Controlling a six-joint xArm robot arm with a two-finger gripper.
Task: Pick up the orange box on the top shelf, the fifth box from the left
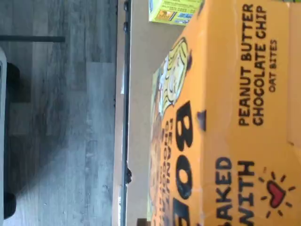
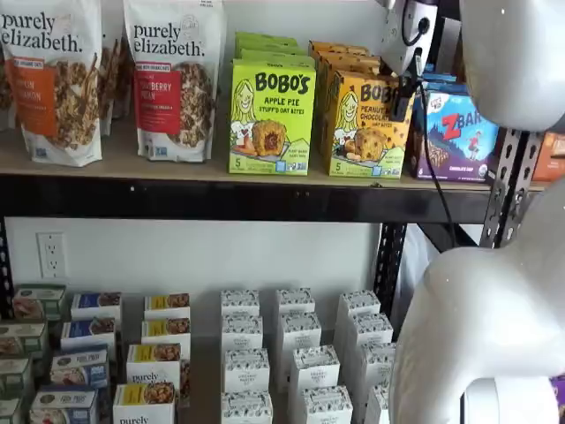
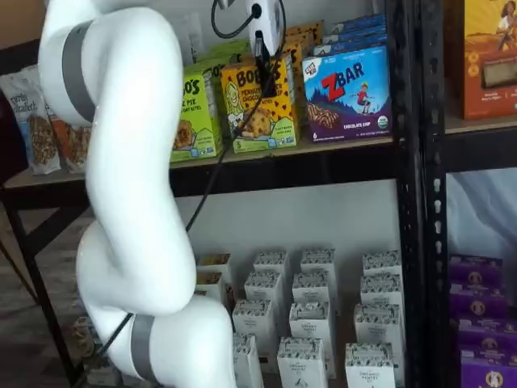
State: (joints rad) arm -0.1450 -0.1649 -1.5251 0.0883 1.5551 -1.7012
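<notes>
The orange box [image 2: 366, 132] stands upright on the top shelf [image 2: 177, 168], between a green BOBO'S carton [image 2: 271, 119] and a blue ZBAR box [image 2: 459, 132]. It also shows in a shelf view [image 3: 258, 109] and fills the right half of the wrist view [image 1: 235, 117], very close. My gripper [image 2: 404, 97] hangs from above at the box's upper right corner, with its white body above and a black finger over the box front. In a shelf view the gripper [image 3: 263, 61] sits at the box's top edge. No gap or grip shows plainly.
More orange cartons stand behind the front one. Granola bags [image 2: 172, 79] stand at the shelf's left. Small white boxes [image 2: 296, 353] fill the lower level. A black upright [image 3: 412, 162] stands right of the ZBAR box [image 3: 351, 93]. My white arm [image 3: 129, 162] is in front.
</notes>
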